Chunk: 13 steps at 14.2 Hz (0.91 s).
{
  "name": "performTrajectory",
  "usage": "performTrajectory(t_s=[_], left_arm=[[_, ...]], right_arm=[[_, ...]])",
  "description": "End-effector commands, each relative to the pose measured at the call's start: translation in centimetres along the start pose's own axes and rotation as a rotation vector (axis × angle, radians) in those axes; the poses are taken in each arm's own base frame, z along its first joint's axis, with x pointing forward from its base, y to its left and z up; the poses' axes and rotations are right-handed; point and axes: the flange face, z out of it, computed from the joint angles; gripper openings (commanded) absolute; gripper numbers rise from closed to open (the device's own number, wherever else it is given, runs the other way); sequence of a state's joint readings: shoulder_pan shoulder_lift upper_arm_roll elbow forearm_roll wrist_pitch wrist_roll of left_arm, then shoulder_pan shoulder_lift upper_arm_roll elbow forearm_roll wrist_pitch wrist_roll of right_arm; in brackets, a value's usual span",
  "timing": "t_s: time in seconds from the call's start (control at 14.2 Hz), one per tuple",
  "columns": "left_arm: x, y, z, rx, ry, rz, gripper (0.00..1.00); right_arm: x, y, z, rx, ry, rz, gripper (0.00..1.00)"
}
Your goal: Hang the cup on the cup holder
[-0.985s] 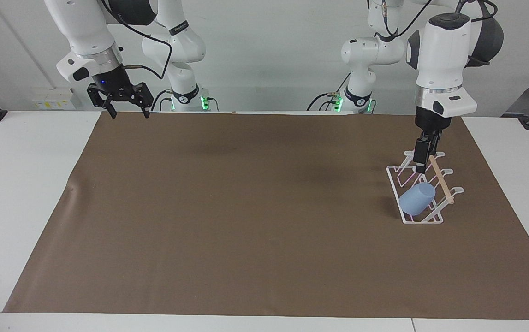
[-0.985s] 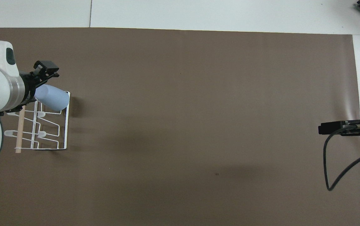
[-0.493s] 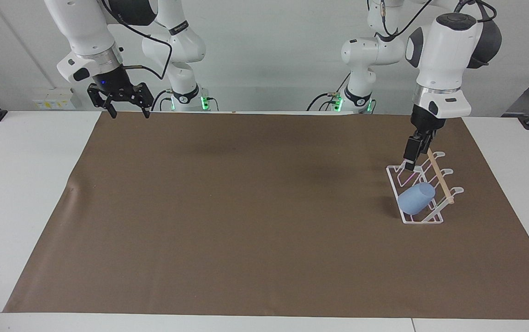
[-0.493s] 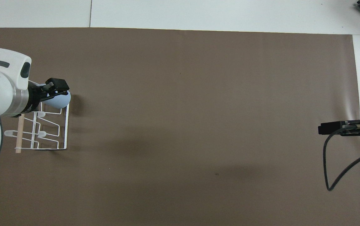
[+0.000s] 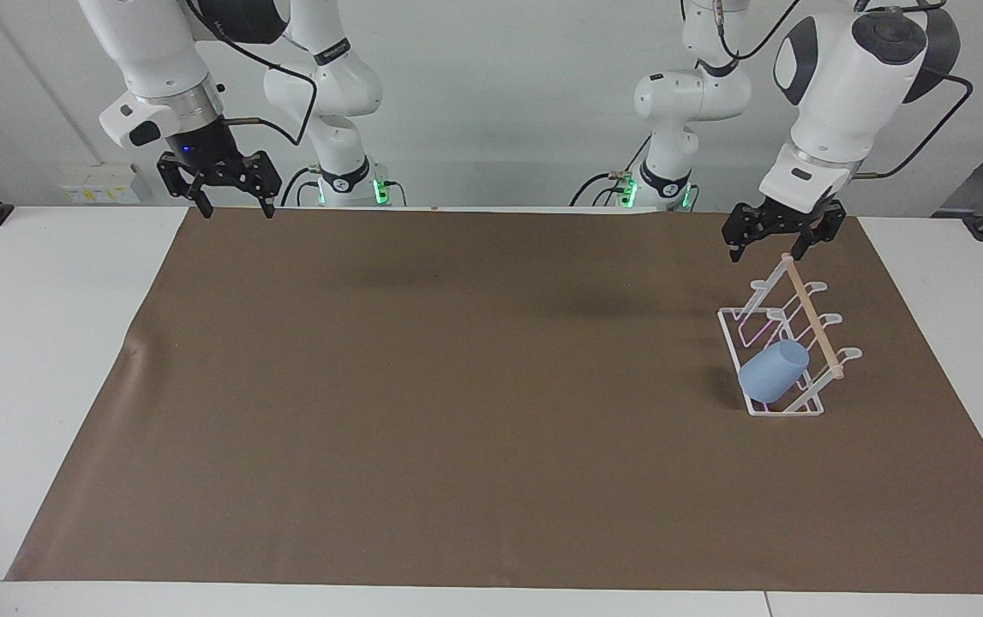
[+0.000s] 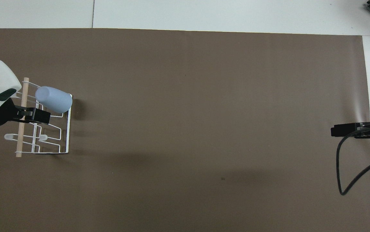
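One cup (image 5: 772, 370), one rack, and as far as I can tell the hanging part is basically done. Starting at the robots' edge of the table: the right gripper (image 5: 230, 206) hangs over the brown mat (image 5: 457, 386) near its edge at the right arm's end, fingers spread, holding nothing, just waiting. Over at the left arm's end, the left gripper (image 5: 772, 247) is up in the air above the nearest end of the cup holder (image 5: 787, 410), fingers spread wide and empty too, just clear of the wooden rod (image 5: 812, 319). Farther out along the rack, the light-blue cup sits tilted over one of the slanted prongs at the end farthest from the robots, base toward the rod, mouth at the outer edge of the wire frame. So what's left looks like only pulling the arm back to rest. Compared with a second ago, the left gripper was up above the rack, closer to the cup; it has since shifted away and turned at the wrist, and the cup stayed put on its prong. Right arm barely budged.
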<state>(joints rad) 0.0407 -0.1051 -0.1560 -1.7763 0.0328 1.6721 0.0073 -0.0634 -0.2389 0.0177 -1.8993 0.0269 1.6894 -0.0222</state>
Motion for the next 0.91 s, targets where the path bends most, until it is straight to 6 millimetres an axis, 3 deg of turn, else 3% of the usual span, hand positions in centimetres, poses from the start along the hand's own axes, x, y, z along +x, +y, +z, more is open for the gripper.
performTrajectory(t_s=[0.0, 0.14, 0.42, 0.49, 0.84], left_arm=[[1.4, -2.1, -2.9, -0.055, 0.021, -0.069, 1.00], [2.0, -2.2, -3.7, -0.064, 0.041, -0.140, 1.00], [1.7, -2.1, -3.1, -0.061, 0.023, -0.177, 1.00], [1.4, -2.5, -2.1, -0.060, 0.002, -0.183, 1.00], [1.1, -2.0, -2.2, -0.058, -0.007, -0.172, 1.00]], right_arm=[[-0.3, 0.1, -0.4, 0.013, 0.005, -0.004, 1.00], [-0.3, 0.1, -0.4, 0.013, 0.005, -0.005, 1.00], [-0.3, 0.1, -0.4, 0.013, 0.005, -0.004, 1.00], [-0.3, 0.1, -0.4, 0.013, 0.005, -0.005, 1.00], [-0.3, 0.1, -0.4, 0.013, 0.005, -0.005, 1.00]])
